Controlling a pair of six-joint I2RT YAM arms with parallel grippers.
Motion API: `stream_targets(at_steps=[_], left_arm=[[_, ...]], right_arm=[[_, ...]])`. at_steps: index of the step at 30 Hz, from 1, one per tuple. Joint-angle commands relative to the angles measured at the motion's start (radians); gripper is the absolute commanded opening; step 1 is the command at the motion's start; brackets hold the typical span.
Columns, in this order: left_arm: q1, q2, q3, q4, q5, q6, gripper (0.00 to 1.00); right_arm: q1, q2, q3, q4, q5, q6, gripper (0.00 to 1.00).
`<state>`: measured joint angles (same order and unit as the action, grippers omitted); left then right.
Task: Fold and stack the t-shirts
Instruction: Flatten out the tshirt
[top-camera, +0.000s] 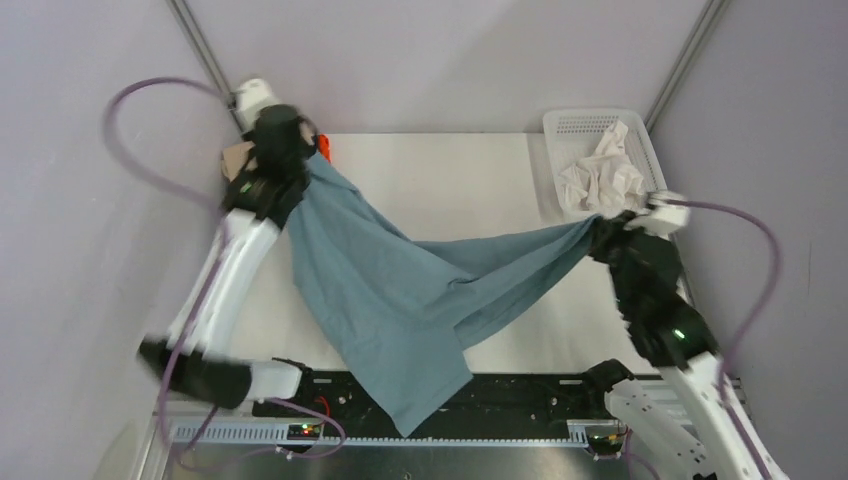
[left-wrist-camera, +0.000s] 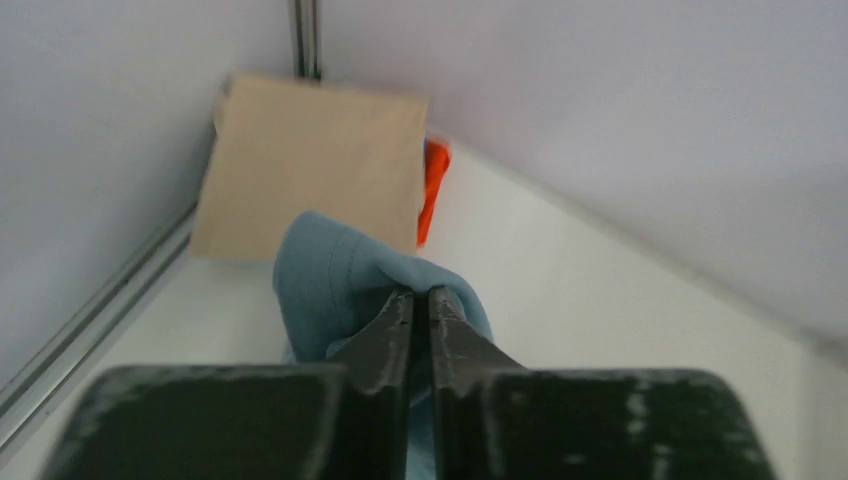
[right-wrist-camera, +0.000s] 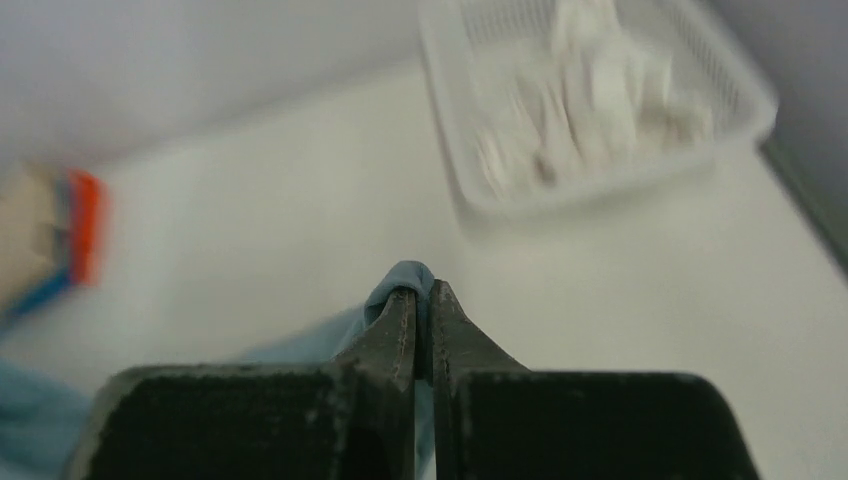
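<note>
Holding the slate blue-grey shirt (top-camera: 400, 290) by two points on its upper edge, the arms stretch it between them above the bench (top-camera: 470, 180). The left end effector (top-camera: 310, 162) is clamped tight on a bunch of the cloth near the far left corner. The right end effector (top-camera: 598, 226) is pinched shut on another fold at the right side, just beside the basket (top-camera: 560, 124). In both wrist views the fingers meet with blue fabric squeezed between them.

This wide two-point hold looks meant to pull the shirt open and flat so it can be laid out for folding. It is not flat yet. The span between the grips sags, and the lower part hangs down past the near edge of the bench.

Behind the left end effector, a folded tan shirt (left-wrist-camera: 310, 170) lies in the corner on top of an orange shirt (left-wrist-camera: 433, 185) that peeks out at its side. That is probably the stack this shirt will join.

The basket at the far right holds a crumpled white cloth (top-camera: 603, 175). Nothing else shows in it.
</note>
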<state>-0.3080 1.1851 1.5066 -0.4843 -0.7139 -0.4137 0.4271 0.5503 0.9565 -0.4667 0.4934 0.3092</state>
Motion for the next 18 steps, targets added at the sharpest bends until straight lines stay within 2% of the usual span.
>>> stream_targets(at_steps=[1, 3, 4, 5, 8, 11, 13, 16, 18], left_arm=[[0.068, 0.296, 0.073, -0.02, 0.171, -0.045, 0.19], [0.07, 0.457, 0.155, -0.022, 0.24, -0.034, 0.49], [0.07, 0.548, 0.205, -0.029, 0.292, -0.034, 0.83], [0.068, 0.581, 0.228, -0.04, 0.32, -0.036, 0.95], [0.055, 0.646, 0.26, -0.044, 0.385, -0.047, 0.99], [0.004, 0.599, 0.214, -0.043, 0.378, -0.033, 1.0], [-0.053, 0.486, 0.123, -0.042, 0.368, -0.023, 1.0], [-0.16, 0.339, -0.107, -0.041, 0.33, -0.036, 1.0], [-0.286, 0.219, -0.259, -0.041, 0.31, -0.083, 1.0]], right_arm=[[-0.083, 0.177, -0.201, 0.025, -0.005, 0.142, 0.0], [-0.146, 0.283, -0.272, 0.07, -0.058, 0.195, 0.0], [-0.168, 0.317, -0.296, 0.097, -0.075, 0.208, 0.0], [-0.211, 0.384, -0.303, 0.121, -0.108, 0.228, 0.0], [-0.26, 0.48, -0.314, 0.164, -0.165, 0.234, 0.0], [-0.272, 0.534, -0.331, 0.211, -0.196, 0.234, 0.01], [-0.275, 0.545, -0.342, 0.225, -0.206, 0.239, 0.02], [-0.282, 0.549, -0.353, 0.231, -0.214, 0.238, 0.02], [-0.29, 0.559, -0.36, 0.239, -0.22, 0.233, 0.03]])
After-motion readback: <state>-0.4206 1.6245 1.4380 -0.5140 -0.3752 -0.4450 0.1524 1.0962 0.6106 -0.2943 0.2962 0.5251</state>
